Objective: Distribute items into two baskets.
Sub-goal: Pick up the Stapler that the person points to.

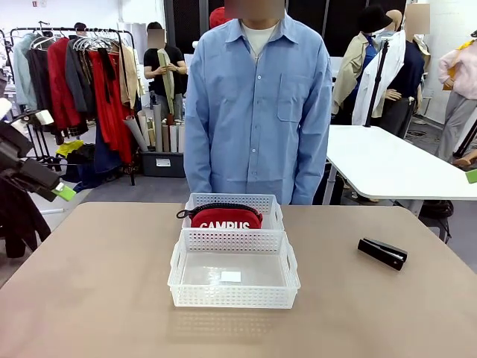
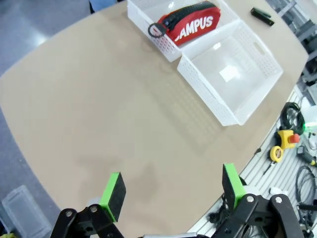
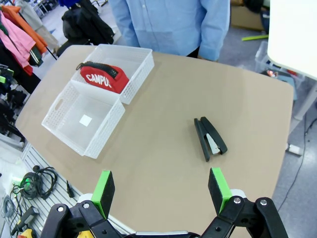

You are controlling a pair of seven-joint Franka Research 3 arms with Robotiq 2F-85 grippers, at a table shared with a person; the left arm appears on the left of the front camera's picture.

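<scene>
1. Near basket [image 1: 235, 296]: empty apart from a small white label [image 1: 231, 276] on its floor. Butted end to end against far basket [image 1: 232, 200].
2. Red CAMPUS pouch [image 1: 226, 218]: already inside far basket, lying across it, lettering toward the robot. Dark strap [image 1: 216, 206] runs along its top and loops out over the basket's left rim. Counted as one item placed.
3. Black stapler [image 1: 382, 253]: in no basket yet. Flat on table [image 1: 97, 283], closed, well apart from both baskets, off to the robot's right.
4. Judged about half done: one item binned, one left. Near basket the likely home for the stapler, so that each basket gets one.
5. Right gripper [image 3: 160, 173]: jaws spread wide, nothing between the green pads. Hovers above the table's near edge, stapler ahead and slightly to one side in its wrist view. Better placed for the pick.
6. Left gripper [image 2: 172, 174]: likewise wide and empty, high over the table's left part, both baskets well ahead.
7. Person [image 1: 257, 112] in blue shirt: standing at far side just behind far basket, no hand over the table.
</scene>
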